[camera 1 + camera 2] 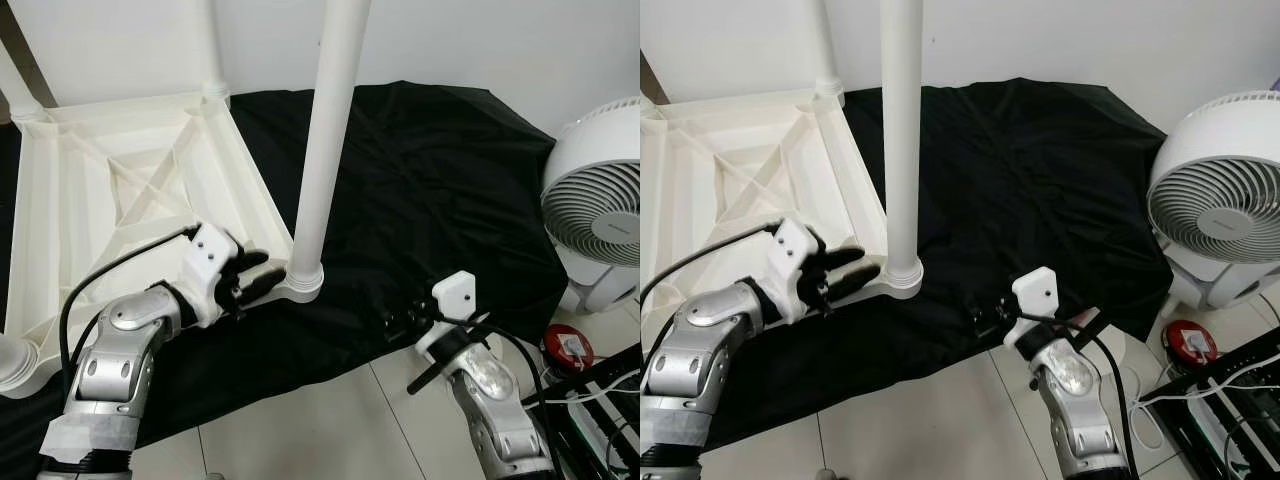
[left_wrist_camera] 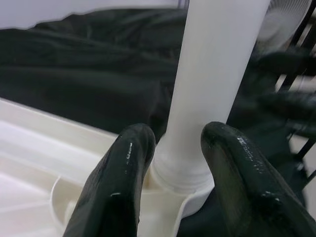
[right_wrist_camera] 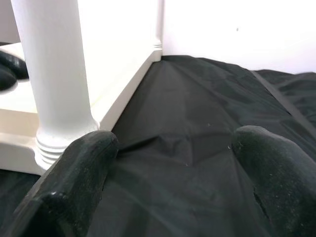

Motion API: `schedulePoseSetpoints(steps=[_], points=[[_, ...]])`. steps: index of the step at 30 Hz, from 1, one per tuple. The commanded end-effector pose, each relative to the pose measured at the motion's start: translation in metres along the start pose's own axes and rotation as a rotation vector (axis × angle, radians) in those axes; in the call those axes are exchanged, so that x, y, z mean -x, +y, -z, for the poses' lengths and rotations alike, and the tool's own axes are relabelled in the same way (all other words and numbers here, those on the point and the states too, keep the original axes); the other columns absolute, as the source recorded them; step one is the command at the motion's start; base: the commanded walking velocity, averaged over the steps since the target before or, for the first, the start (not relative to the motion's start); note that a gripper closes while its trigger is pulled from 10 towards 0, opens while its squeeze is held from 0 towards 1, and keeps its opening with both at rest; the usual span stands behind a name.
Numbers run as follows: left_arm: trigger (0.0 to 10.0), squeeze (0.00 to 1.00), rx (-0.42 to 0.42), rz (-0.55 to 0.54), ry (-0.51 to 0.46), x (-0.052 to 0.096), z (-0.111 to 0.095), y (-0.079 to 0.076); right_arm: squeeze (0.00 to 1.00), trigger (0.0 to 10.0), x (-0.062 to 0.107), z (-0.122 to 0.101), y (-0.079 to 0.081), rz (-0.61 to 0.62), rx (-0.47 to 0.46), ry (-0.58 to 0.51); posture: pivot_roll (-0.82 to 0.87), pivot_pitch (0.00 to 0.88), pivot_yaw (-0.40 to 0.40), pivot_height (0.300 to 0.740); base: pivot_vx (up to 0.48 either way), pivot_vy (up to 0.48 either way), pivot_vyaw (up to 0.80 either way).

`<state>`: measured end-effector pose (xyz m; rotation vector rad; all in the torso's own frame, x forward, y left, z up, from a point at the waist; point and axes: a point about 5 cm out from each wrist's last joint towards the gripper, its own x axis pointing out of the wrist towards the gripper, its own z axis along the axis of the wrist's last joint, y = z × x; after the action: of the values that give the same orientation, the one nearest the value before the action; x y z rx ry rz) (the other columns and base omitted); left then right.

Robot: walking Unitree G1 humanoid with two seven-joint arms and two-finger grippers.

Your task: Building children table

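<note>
A white plastic table top [image 1: 120, 190] lies upside down on a black cloth [image 1: 430, 180]. A white leg [image 1: 325, 150] stands upright in the socket [image 1: 303, 280] at its near right corner. Other legs rise from the far corner [image 1: 213, 60] and the left corner [image 1: 15, 95]. My left gripper [image 1: 255, 275] moves just above the frame beside that socket, open. In the left wrist view the leg's base [image 2: 190, 158] stands just beyond the gap between its fingers [image 2: 123, 187]. To the right of the leg, my right gripper [image 1: 400, 320] hovers low over the cloth, wide open, its fingers [image 3: 74, 177] holding nothing.
A white floor fan [image 1: 595, 200] stands at the right, with a small red object [image 1: 568, 347] on the tiles below it. Black framework and cables [image 1: 610, 400] fill the near right corner. Pale floor tiles [image 1: 300, 420] lie along the cloth's near edge.
</note>
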<state>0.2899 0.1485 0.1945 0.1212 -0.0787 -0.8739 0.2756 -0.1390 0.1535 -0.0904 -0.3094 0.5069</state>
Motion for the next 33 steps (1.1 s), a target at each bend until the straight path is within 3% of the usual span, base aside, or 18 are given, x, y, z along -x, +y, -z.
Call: schedulePoseSetpoints(steps=[1,4,12,13,22,27,33], points=[[10.0,0.00,0.035,0.061,-0.065,0.002,-0.011,-0.003,0.00,10.0,0.000,0.007,-0.001,0.002,-0.008,0.032,0.06,0.088,-0.081,0.740,0.000,0.000,0.00],[10.0,0.00,0.065,-0.022,-0.140,0.003,-0.023,0.006,0.00,10.0,-0.007,0.012,-0.007,0.065,-0.003,0.053,0.08,0.086,-0.088,0.740,0.000,0.000,0.00],[10.0,0.00,0.088,-0.272,-0.139,0.000,-0.020,0.027,0.00,10.0,-0.011,0.020,-0.016,0.186,-0.010,0.089,0.08,0.077,-0.096,0.740,0.000,0.000,0.00],[10.0,0.00,0.088,-0.411,-0.121,-0.008,-0.019,0.036,0.00,10.0,-0.020,0.024,-0.023,0.255,0.000,0.099,0.08,0.073,-0.100,0.740,0.000,0.000,0.00],[10.0,0.00,0.050,-0.669,-0.094,-0.028,-0.023,0.053,0.00,10.0,-0.045,0.030,-0.039,0.327,0.018,0.131,0.09,0.074,-0.115,0.740,0.000,0.000,0.00],[10.0,0.00,0.007,-0.662,-0.144,-0.044,-0.039,0.050,0.00,10.0,-0.064,0.034,-0.049,0.358,0.017,0.185,0.09,0.074,-0.113,0.740,0.000,0.000,0.00],[10.0,0.00,-0.059,-0.626,-0.108,-0.050,-0.034,0.042,0.00,10.0,-0.075,0.035,-0.051,0.379,0.012,0.203,0.09,0.074,-0.111,0.740,0.000,0.000,0.00]])
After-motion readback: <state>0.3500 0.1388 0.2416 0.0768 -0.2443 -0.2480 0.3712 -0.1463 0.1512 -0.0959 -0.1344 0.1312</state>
